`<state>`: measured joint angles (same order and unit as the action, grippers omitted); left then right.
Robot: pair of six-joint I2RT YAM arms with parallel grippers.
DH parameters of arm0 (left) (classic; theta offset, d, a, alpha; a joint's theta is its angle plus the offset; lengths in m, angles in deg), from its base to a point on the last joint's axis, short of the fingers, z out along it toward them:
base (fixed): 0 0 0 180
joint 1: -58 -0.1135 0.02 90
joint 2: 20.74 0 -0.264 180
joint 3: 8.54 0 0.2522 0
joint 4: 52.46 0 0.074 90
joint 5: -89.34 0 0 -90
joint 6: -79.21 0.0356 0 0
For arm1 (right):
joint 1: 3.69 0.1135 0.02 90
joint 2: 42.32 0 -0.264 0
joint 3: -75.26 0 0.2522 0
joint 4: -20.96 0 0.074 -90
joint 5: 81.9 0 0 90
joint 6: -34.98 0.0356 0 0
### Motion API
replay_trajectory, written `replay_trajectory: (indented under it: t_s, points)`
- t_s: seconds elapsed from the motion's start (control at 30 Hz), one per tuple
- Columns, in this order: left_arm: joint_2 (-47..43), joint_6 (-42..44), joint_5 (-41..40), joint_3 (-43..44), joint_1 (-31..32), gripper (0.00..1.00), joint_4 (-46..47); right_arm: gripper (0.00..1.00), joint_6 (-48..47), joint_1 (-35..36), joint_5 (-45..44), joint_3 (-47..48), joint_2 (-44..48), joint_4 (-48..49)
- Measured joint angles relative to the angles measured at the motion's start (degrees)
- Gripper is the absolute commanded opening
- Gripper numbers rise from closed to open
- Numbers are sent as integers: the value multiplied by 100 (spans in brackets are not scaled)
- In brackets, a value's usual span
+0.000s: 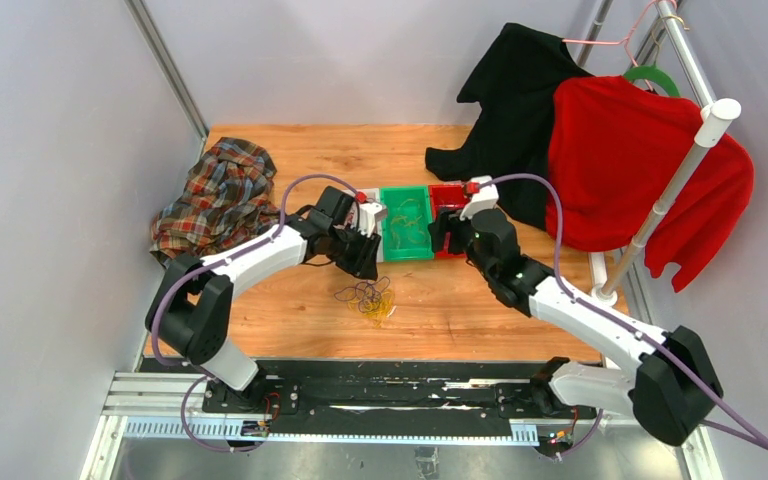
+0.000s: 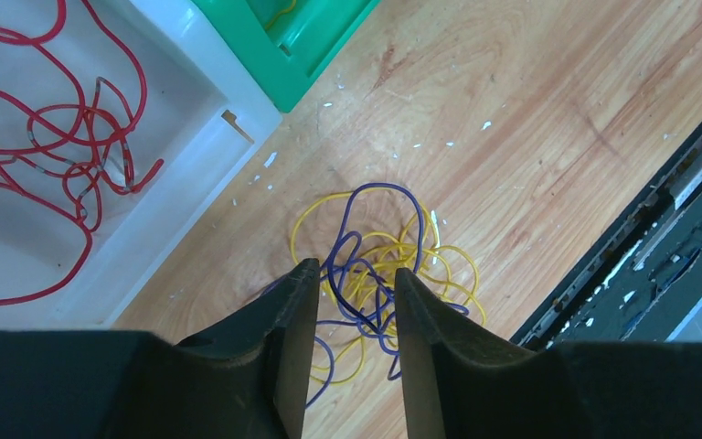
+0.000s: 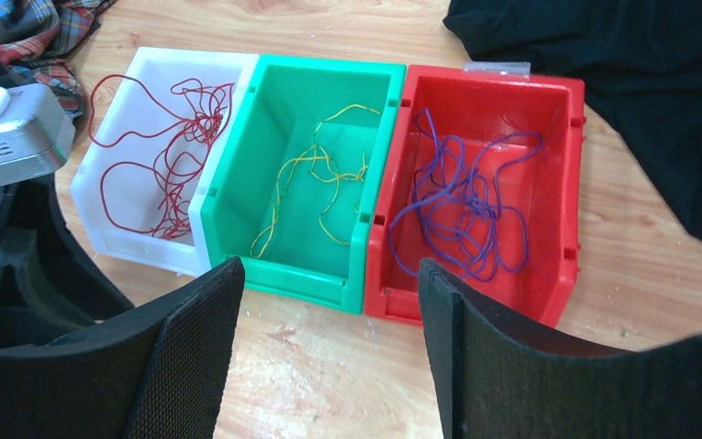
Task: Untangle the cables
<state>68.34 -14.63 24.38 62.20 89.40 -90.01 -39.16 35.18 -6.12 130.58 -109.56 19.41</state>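
The left pincer (image 2: 355,271) hovered low over the wooden table (image 2: 530,119), jaws partway apart and nothing caught between them. The tangle of yellow and purple cables (image 2: 366,274) lay on the boards right below its fingertips, showing through the gap. Up and to its left sat the white bin (image 2: 196,133), a dark red cable (image 2: 64,137) coiled inside. Over to the right pincer (image 3: 331,270): jaws spread wide, and empty! Just ahead of it three bins stood touching in a row. The white one was off to its left, the green bin (image 3: 329,66) dead ahead holding a yellow cable (image 3: 315,160), and the red bin (image 3: 494,78) to its right holding a purple cable (image 3: 462,201).
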Motion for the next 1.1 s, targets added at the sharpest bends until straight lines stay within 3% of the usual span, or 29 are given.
replay_trajectory:
  t_s: [0.07, 0.17, 0.4, 0.6, 0.87, 1.1]
  points:
    - [50, -26, -2, -7, 2, 16, 22, 68, 96, 0, -15, -170, 221, 11]
    - [79, -37, 39, -7, 4, 1, 4, 68, 232, 0, 13, -404, 420, 31]
    - [-144, 173, 251, 476, 15, 1, -732, 69, 496, 57, 619, -686, 520, 195]
    - [-942, 391, 431, 1338, 22, 1, -1473, 71, 562, 704, 1082, -758, 529, 588]
    - [-1545, 389, 461, 1685, 24, 1, -2065, 71, 533, 1915, 660, -616, 498, 831]
    - [-1652, 365, 439, 1762, 24, 1, -2337, 71, 540, 2151, 278, -330, 92, 1246]
